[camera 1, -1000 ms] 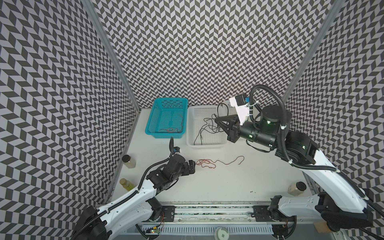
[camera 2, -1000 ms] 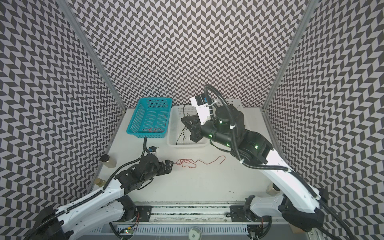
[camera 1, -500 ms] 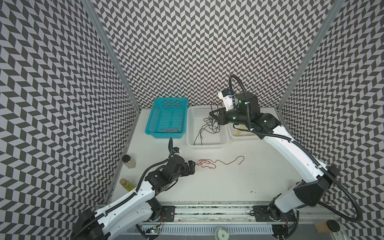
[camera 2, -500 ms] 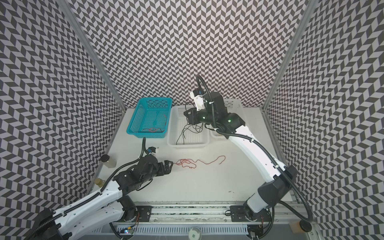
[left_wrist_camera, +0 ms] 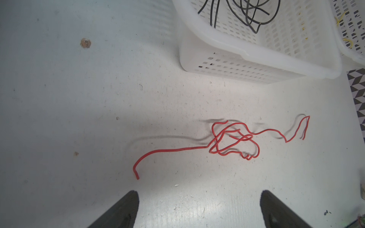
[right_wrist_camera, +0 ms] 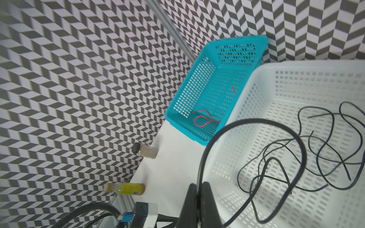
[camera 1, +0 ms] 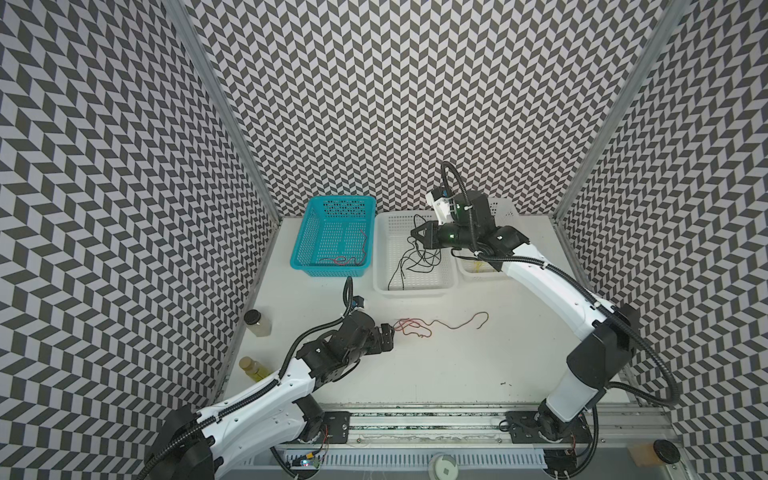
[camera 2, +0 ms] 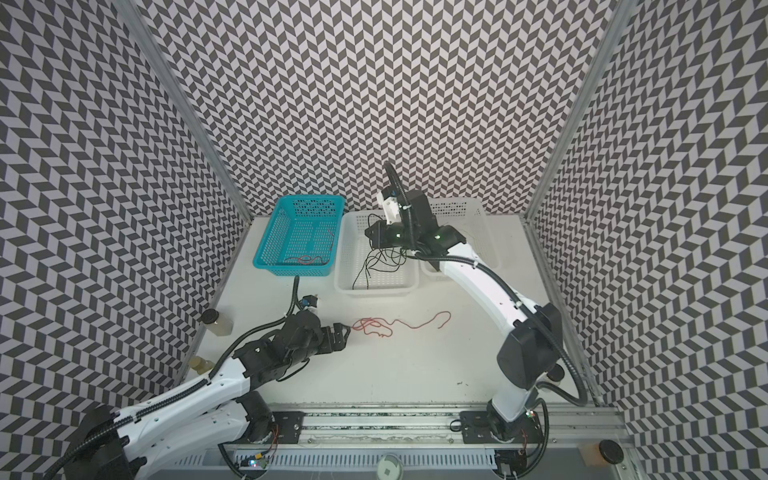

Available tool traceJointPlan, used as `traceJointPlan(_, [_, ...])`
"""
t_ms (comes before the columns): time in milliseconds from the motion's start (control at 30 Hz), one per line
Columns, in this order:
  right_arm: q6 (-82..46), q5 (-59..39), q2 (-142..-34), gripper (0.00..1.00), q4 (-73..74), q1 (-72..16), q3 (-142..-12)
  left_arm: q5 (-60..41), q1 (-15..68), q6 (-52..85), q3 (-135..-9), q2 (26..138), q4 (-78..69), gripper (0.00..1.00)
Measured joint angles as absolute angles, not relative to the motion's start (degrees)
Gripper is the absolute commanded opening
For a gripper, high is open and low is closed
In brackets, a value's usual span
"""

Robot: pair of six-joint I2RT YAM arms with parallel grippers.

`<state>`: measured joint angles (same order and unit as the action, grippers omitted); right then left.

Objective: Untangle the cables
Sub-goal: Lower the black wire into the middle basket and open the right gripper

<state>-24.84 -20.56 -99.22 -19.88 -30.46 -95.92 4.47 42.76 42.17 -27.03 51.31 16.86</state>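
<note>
Both top views are looking down over the whole surface (camera 1: 457, 374) from its front edge; both wrist cameras, much nearer, are sharing the white basket (left_wrist_camera: 246, 67).

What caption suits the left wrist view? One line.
Open left gripper faces tangled red cables on table, white basket beyond.

Cables (camera 1: 423, 261) in baskets (camera 1: 415, 288), tangle (camera 1: 410, 327) on table (camera 1: 457, 374) before them

The right claw (camera 1: 417, 237) has dropped from high above the counter (camera 1: 457, 365) and now reaches out low. The white basket (camera 1: 415, 289) sits close beneath it, the pinched black cable (right_wrist_camera: 256, 119) lowered along with it.
</note>
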Motion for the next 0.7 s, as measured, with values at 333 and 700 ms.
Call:
traceJointPlan(333, [-23.70,-19.46,-105.16,0.29,-20.25,-30.09,-94.67,1.63,43.20,43.92,-27.03,55.09,11.57,0.92])
traceJointPlan(700, [-22.55,-17.06,-95.18,0.53,-18.48,-30.09,-81.47,-4.03,43.20,43.81,-29.69,64.71,5.69,0.75])
